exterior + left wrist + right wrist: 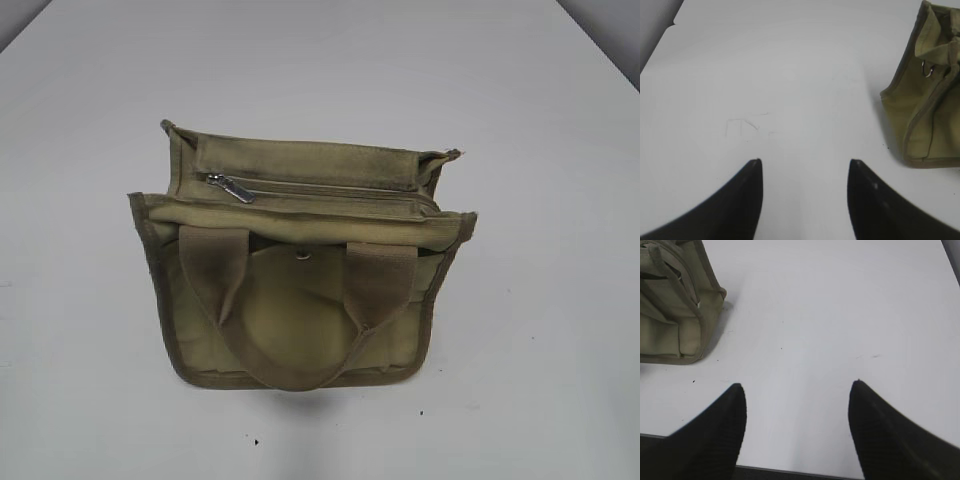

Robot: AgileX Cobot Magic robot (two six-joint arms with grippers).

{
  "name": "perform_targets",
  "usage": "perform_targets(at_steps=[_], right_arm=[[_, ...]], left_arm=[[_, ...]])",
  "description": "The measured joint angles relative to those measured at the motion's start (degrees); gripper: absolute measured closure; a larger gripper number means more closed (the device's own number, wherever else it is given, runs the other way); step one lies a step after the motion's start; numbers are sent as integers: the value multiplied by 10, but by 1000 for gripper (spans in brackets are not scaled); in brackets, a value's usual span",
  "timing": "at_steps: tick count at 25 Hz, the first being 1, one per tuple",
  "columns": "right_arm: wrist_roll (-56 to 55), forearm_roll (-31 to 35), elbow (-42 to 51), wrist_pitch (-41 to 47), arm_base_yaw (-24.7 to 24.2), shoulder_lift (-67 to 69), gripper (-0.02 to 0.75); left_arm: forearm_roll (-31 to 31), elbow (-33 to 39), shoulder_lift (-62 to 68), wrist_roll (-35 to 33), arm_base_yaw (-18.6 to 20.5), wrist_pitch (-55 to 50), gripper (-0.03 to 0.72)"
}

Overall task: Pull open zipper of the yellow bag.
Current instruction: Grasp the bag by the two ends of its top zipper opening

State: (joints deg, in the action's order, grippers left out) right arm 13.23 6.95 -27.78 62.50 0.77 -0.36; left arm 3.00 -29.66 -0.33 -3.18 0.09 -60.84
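Note:
The yellow bag (300, 290), an olive-khaki canvas tote with two wide loop handles, stands in the middle of the white table. Its zipper (330, 190) runs across the top, with the silver pull tab (232, 188) at the left end. No arm shows in the exterior view. In the left wrist view my left gripper (805, 162) is open over bare table, the bag (925, 115) off to its right. My right gripper (799, 385) is open above bare table too, and the bag (675, 310) lies to its upper left. Neither gripper touches the bag.
The white table (540, 130) spreads all round the bag. Its near edge (790, 472) shows dark just below my right gripper. A small metal ring (926, 70) hangs on the bag's side. Faint pencil marks (747, 127) lie on the tabletop.

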Motion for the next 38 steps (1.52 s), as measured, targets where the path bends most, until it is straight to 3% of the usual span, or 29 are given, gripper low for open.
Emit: perform_targets(at_steps=[32,35,38], right_arm=[[0,0,0,0,0,0,237],[0,0,0,0,0,0,237],[2,5,0,-2,0,12,237]], left_arm=[[4,0,0,0,0,0,272],[34,0,3,0,0,4,306],[107,-6,39,-2,0,36,342]])
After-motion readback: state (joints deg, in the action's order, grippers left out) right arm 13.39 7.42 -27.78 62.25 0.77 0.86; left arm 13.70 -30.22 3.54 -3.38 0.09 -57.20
